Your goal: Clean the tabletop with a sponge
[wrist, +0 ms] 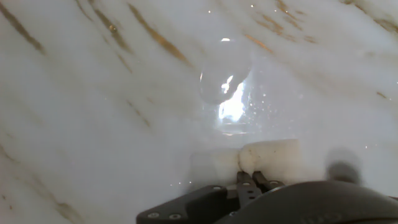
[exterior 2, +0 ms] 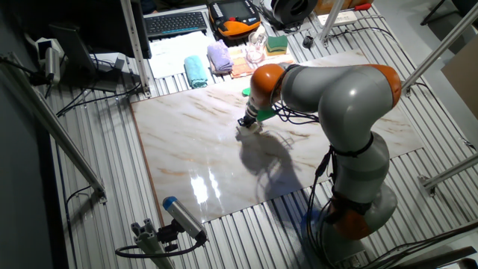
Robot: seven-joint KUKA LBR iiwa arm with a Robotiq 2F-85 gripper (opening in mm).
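Observation:
The tabletop (exterior 2: 194, 149) is a glossy white marble-look slab with tan veins, and it fills the hand view (wrist: 93, 93). My gripper (exterior 2: 249, 123) is down at the slab near its middle. In the hand view the gripper (wrist: 252, 178) is shut on the sponge (wrist: 270, 157), a small cream block pressed against the slab just ahead of the fingertips. In the fixed view the sponge (exterior 2: 249, 126) shows only as a pale bit under the hand. A bright light reflection glints on the slab just beyond the sponge.
Behind the slab lie a teal cloth (exterior 2: 196, 72), a lilac cloth (exterior 2: 219, 57), a green-and-yellow sponge (exterior 2: 277, 44) and a keyboard (exterior 2: 177, 22). A blue-tipped camera is mounted on a metal post in front. Metal frame posts (exterior 2: 56, 134) stand at left and right.

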